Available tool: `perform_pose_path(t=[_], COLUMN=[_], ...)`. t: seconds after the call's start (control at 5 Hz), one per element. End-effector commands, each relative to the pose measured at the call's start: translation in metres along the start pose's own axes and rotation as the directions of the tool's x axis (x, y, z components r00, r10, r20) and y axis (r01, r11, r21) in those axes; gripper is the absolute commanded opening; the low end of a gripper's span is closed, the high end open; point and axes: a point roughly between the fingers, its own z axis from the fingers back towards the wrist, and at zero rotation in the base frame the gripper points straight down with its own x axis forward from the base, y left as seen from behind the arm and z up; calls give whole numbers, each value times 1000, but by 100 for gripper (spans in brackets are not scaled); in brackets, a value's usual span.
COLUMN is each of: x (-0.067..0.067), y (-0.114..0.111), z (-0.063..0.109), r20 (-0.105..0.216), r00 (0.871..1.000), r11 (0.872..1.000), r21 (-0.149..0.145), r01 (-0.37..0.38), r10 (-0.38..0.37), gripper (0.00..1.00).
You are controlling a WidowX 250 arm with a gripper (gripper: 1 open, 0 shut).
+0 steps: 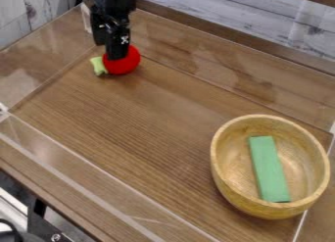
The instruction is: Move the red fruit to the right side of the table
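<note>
While the jaws stand spread apart, the red fruit (121,59) sits directly beneath them.

wooden bowl (236,182), green bar (269,168) lying inside

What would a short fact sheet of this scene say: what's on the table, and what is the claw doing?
table: brown wood-grain top, low clear walls
red fruit: far left, pale green stem
gripper: pointing down, open, over the fruit
fruit gripped: not yet
wooden bowl: near right corner
green bar: lying flat in the bowl
</note>
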Motion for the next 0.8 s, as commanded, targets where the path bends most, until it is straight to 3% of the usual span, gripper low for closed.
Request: perform_pose_path(t=[0.0,0.4,0.6], x=[3,10,12], y=[6,10,14], z=[8,-16,-24], r20=[33,49,62], r00=[998,998,998], r11=[998,998,999], r21=[43,43,38], r01=[50,36,30], r10=[-51,-39,-32], gripper=[100,100,0])
